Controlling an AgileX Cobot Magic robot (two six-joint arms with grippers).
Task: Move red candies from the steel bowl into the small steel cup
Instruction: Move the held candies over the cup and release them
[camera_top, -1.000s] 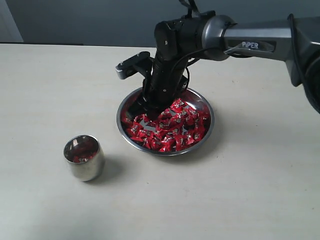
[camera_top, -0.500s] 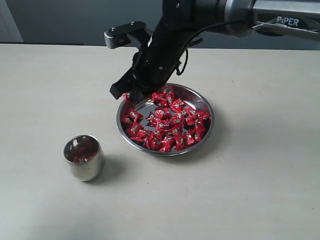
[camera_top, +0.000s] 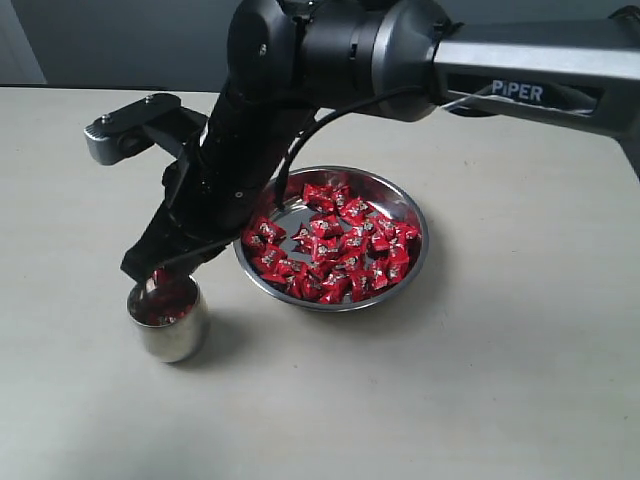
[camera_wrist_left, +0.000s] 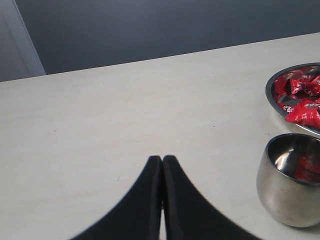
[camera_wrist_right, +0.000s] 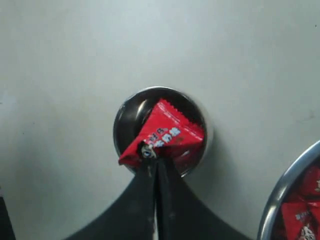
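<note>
The steel bowl (camera_top: 422, 235) sits mid-table, holding many red candies (camera_top: 340, 250). Left of it and nearer the front stands the small steel cup (camera_top: 168, 330), with red showing inside it. My right gripper (camera_top: 150, 272) reaches across and hangs just above the cup's mouth. In the right wrist view that gripper (camera_wrist_right: 156, 159) is shut on one red candy (camera_wrist_right: 167, 131), which hangs over the cup (camera_wrist_right: 121, 117). My left gripper (camera_wrist_left: 162, 159) is shut with nothing in it, well above the table, with the cup (camera_wrist_left: 280, 195) and the bowl (camera_wrist_left: 272, 97) off to one side.
The pale table (camera_top: 500, 390) stretches out all around the bowl and cup. A dark wall (camera_top: 120, 40) runs behind its far edge. The right arm's camera bracket (camera_top: 125, 130) sticks out above the table left of the bowl.
My right arm has lifted out of the bowl with a candy and swung left and forward, stopping over the cup. Bowl and cup have not moved.
</note>
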